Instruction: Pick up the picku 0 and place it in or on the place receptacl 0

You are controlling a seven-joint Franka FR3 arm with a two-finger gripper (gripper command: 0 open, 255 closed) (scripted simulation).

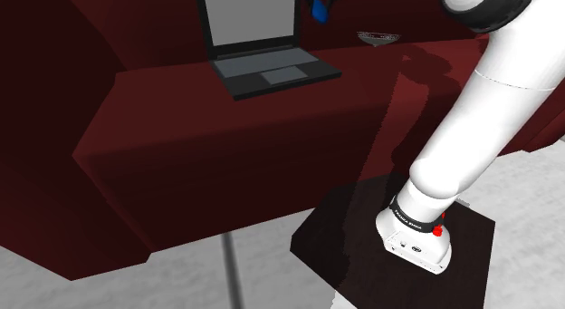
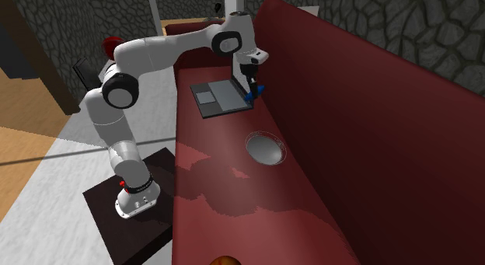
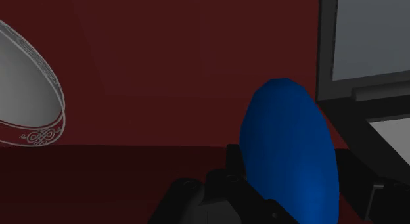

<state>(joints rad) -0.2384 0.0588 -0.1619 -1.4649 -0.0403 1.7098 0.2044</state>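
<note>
A blue rounded object [image 3: 289, 150] sits between my black fingers [image 3: 230, 165], and the gripper [image 3: 289, 196] is shut on it. In the second exterior view the gripper [image 2: 252, 78] holds the blue object [image 2: 257, 90] just beside the open laptop's [image 2: 221, 96] far corner, close to the dark red backrest. In the shoulder view the blue object [image 1: 320, 10] hangs at the top edge, right of the laptop screen [image 1: 249, 17]. A shallow grey bowl with a patterned rim [image 2: 265, 147] [image 1: 378, 37] [image 3: 26, 104] rests on the dark red surface some way from the gripper.
The dark red surface [image 2: 210, 186] has a tall backrest [image 2: 350, 108] along its far side. The laptop [image 3: 368, 58] stands open right next to the gripper. My stand [image 1: 398, 253] is on the grey floor. A small brown object [image 2: 225, 260] lies at the near end.
</note>
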